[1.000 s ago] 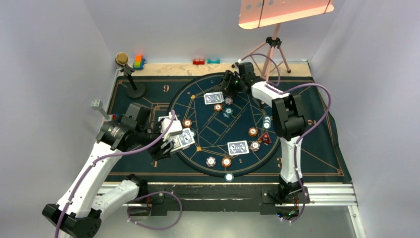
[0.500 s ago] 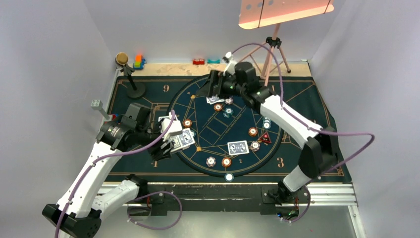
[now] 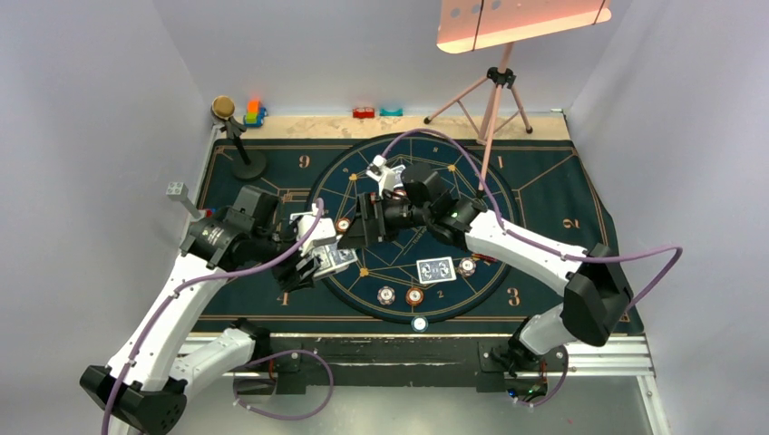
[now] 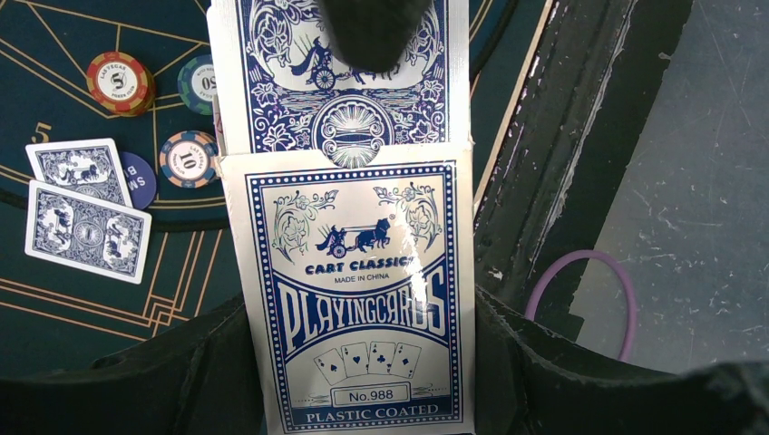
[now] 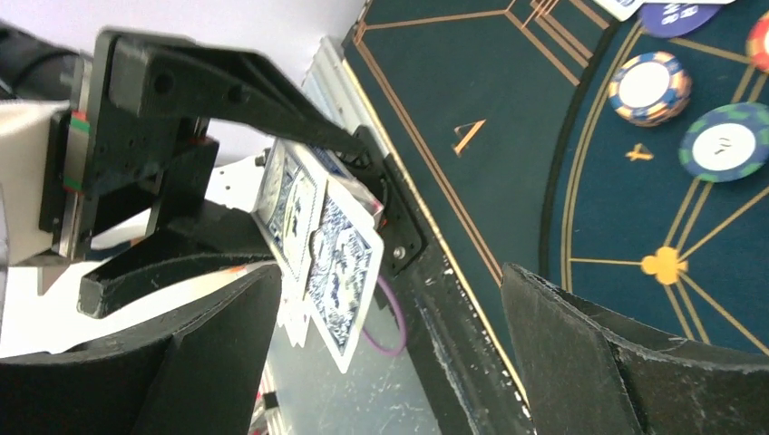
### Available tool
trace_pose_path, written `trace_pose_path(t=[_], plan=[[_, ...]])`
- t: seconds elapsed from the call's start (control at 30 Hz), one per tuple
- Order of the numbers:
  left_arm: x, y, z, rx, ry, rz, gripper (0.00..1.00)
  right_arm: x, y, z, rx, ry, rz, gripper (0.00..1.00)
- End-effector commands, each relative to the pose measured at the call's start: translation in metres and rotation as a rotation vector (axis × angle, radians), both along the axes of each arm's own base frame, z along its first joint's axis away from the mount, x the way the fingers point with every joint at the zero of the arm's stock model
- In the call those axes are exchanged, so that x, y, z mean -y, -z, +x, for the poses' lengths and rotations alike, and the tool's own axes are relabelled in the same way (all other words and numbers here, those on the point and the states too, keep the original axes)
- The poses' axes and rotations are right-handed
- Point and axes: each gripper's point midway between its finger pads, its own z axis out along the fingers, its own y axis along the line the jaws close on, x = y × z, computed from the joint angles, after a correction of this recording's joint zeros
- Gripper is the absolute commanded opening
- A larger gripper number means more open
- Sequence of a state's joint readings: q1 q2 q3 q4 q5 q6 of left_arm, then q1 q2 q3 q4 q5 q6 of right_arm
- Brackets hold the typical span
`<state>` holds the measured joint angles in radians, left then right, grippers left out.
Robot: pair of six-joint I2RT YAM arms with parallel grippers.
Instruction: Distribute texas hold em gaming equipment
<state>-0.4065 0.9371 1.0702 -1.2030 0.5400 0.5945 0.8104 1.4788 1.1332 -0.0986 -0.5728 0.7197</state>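
Pinching a card box (image 4: 358, 299) in the left fingers (image 4: 136, 390) — its print legible only from the left wrist. Holding the right fingers (image 5: 617, 362) spread wide near it.

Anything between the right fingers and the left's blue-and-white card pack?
No. Right wrist view shows only air from the right fingers to the blue-and-white card pack.

The box (image 4: 358, 299) clamped in the left claw (image 3: 317, 261) reads "CART CLASSIC", "MADE IN CHINA", "PLAYINGCARDS", "No.988" and "PLASTIC COATED". Near that claw, in its wrist view, an orange chip (image 4: 120, 82) shows "5", a striped chip (image 4: 188, 159) shows "10", and the mat (image 4: 54, 272) bears a gold "5". From above, the mat carries "9" beyond the claw, and "3" and "2" well off to its right.
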Motion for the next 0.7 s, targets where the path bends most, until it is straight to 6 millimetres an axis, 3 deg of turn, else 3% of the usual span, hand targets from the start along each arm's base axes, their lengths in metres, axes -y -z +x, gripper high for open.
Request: trace_pose_path(t=[0.0, 0.27, 0.67], plan=[[0.010, -0.020, 0.009, 0.053, 0.012, -0.058, 0.00, -0.008, -0.019, -0.019, 0.010, -0.068, 0.086, 0.96], [0.012, -0.021, 0.011, 0.053, 0.012, -0.063, 0.00, -0.024, -0.006, -0.020, -0.063, -0.089, 0.117, 0.97], [0.010, -0.021, 0.007, 0.057, 0.015, -0.064, 0.00, -0.016, 0.004, -0.020, -0.088, -0.058, 0.096, 0.52]])
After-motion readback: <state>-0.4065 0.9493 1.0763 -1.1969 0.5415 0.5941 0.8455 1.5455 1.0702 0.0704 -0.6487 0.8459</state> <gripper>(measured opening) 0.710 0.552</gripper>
